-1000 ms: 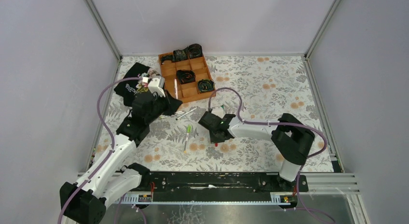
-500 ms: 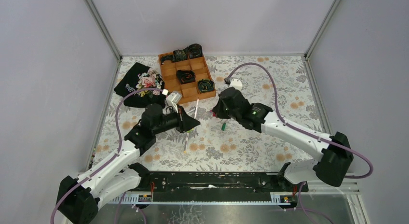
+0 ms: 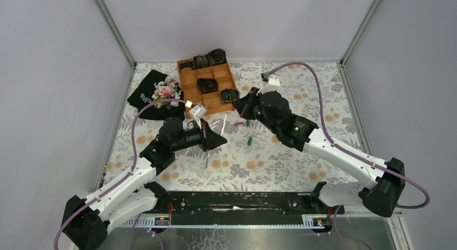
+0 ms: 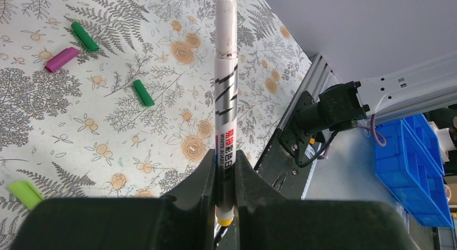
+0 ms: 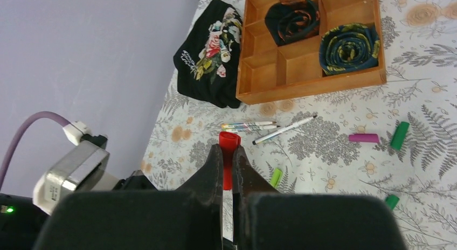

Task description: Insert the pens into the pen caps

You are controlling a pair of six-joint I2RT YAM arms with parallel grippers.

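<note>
In the left wrist view the pen [image 4: 226, 72] ran off the top edge, its lower barrel hidden between the fingers of the left gripper [image 4: 225, 159]; the gripper body partly covered a lime green cap [image 4: 22, 192] at lower left. In the right wrist view the right gripper [image 5: 228, 165] hid the lower part of the red cap [image 5: 229, 140], and the top edge cropped the wooden tray [image 5: 312, 84].

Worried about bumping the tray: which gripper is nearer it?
Right. The right gripper hangs at the near right corner of the tray. The left gripper is farther back toward the arm bases, apart from it.
</note>
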